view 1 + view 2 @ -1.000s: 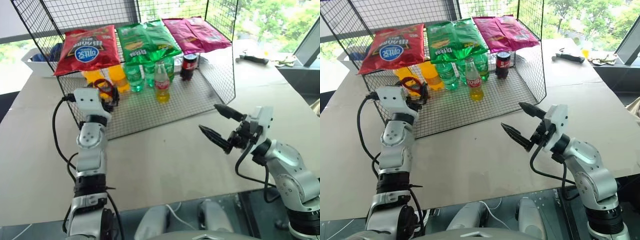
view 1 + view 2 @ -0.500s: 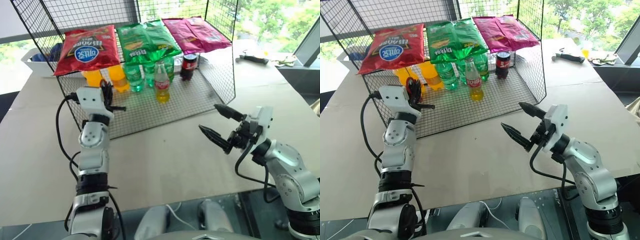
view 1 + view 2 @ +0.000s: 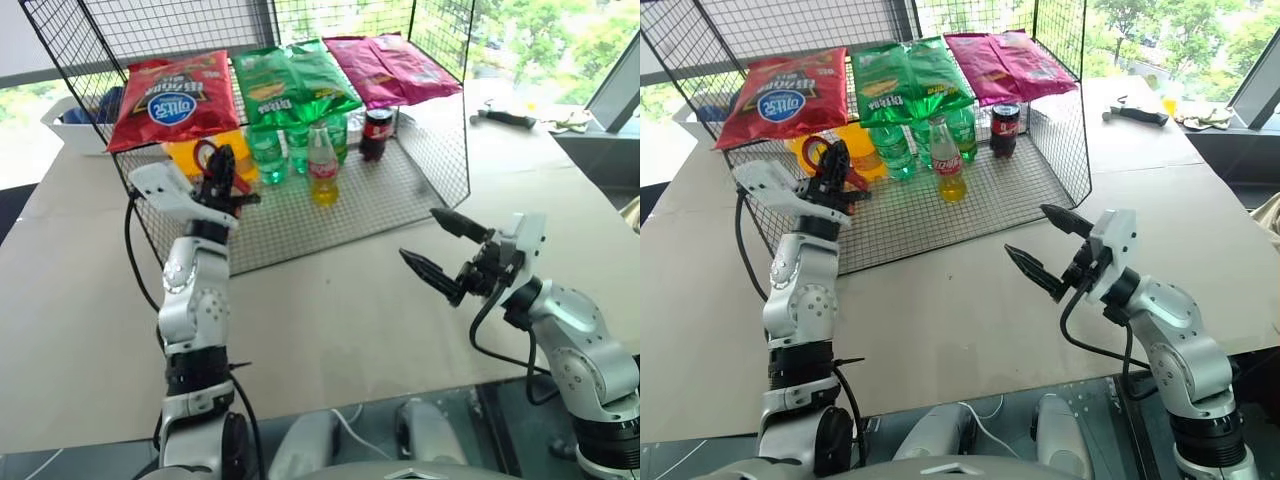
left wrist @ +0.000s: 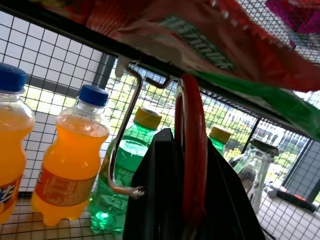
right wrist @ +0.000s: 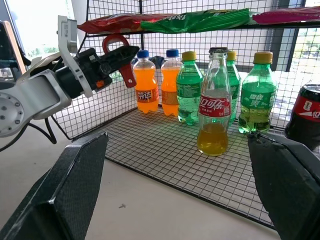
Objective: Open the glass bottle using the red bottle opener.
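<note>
Two black fingers of the left gripper (image 3: 222,170) pinch the red bottle opener (image 3: 208,155) at upper left. Right gripper (image 3: 432,252) is spread wide at right. The glass bottle (image 3: 322,166) stands upper middle on the wire rack (image 3: 330,215).

The opener's (image 4: 194,150) handle is hidden between the left gripper's (image 4: 192,200) fingers, the glass bottle (image 4: 251,167) is half covered behind them, and a dark bottle (image 5: 306,116) is cut off at the right wrist view's edge.
</note>
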Robot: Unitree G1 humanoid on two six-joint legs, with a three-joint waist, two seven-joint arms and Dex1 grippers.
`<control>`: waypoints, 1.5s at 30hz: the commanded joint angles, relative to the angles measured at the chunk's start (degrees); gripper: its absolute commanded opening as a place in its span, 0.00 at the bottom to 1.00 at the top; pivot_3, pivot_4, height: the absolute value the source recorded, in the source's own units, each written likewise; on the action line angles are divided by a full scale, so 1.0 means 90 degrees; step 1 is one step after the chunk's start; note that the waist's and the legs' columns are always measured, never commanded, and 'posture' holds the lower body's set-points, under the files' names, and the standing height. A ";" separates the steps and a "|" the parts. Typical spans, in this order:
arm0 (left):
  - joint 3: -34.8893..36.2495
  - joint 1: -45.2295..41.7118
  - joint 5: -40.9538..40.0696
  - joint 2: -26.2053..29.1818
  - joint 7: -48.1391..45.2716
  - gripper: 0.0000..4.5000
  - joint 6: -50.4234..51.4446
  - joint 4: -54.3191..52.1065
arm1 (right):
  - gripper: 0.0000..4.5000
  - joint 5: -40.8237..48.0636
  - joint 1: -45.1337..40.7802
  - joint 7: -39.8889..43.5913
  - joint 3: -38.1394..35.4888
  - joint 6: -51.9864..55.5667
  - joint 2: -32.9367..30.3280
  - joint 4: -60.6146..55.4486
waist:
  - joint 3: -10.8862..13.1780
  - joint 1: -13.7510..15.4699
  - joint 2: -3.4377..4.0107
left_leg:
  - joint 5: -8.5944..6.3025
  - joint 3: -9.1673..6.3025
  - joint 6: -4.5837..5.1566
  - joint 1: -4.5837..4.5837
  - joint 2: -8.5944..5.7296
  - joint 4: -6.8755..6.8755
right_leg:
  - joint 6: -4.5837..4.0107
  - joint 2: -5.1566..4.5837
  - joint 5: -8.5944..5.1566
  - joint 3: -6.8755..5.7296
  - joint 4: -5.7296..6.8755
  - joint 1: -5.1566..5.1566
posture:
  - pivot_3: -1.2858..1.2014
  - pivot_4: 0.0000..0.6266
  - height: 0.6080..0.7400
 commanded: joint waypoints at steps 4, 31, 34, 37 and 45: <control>-0.0072 0.0249 -0.0686 0.0102 -0.0457 0.01 0.0701 -0.0438 | 1.00 0.0019 -0.0079 -0.0071 -0.0100 -0.0153 0.0071 -0.0090 | 0.0000 -0.0003 0.0000 | 0.0000 0.0001 0.0000 0.0000 -0.0003 0.0000 | 0.0000 0.0001 0.0000 0.0000 -0.0001 0.0000 | 0.52 0.24 1.00; -0.1612 0.0118 -0.2372 0.0119 -0.3587 0.01 0.3186 -0.0534 | 1.00 0.2945 -0.2247 -0.0700 0.0324 0.5212 -0.0113 0.0463 | 0.0002 -0.0016 0.0001 | -0.0001 -0.0001 0.0002 -0.0004 -0.0005 -0.0002 | -0.0002 0.0000 -0.0001 0.0001 -0.0012 -0.0001 | 0.52 0.24 1.00; -0.1643 0.0158 -0.2500 0.0109 -0.3711 0.01 0.3354 -0.0607 | 1.00 0.3292 -0.2408 -0.0819 0.0205 0.5454 0.0054 0.0625 | 0.0002 -0.0015 0.0001 | 0.0000 0.0000 0.0002 -0.0004 -0.0004 -0.0002 | -0.0002 0.0000 -0.0001 0.0001 -0.0009 -0.0002 | 0.52 0.24 1.00; -0.1661 0.0213 -0.2559 0.0117 -0.3790 0.00 0.3463 -0.0650 | 0.81 0.3561 -0.2535 -0.0908 0.0099 0.5608 0.0137 0.0751 | 0.0002 -0.0017 0.0001 | 0.0000 -0.0001 0.0002 -0.0004 -0.0004 -0.0001 | -0.0002 0.0000 -0.0001 0.0001 -0.0007 -0.0002 | 0.52 0.24 1.00; -0.1657 0.0286 -0.2632 0.0075 -0.3854 0.00 0.3552 -0.0690 | 0.00 0.3771 -0.2712 -0.1108 -0.0028 0.5690 0.0312 0.0953 | 0.0002 -0.0024 0.0001 | 0.0000 -0.0001 0.0002 -0.0004 -0.0004 -0.0002 | -0.0002 0.0000 -0.0001 0.0001 -0.0009 -0.0003 | 0.52 0.24 1.00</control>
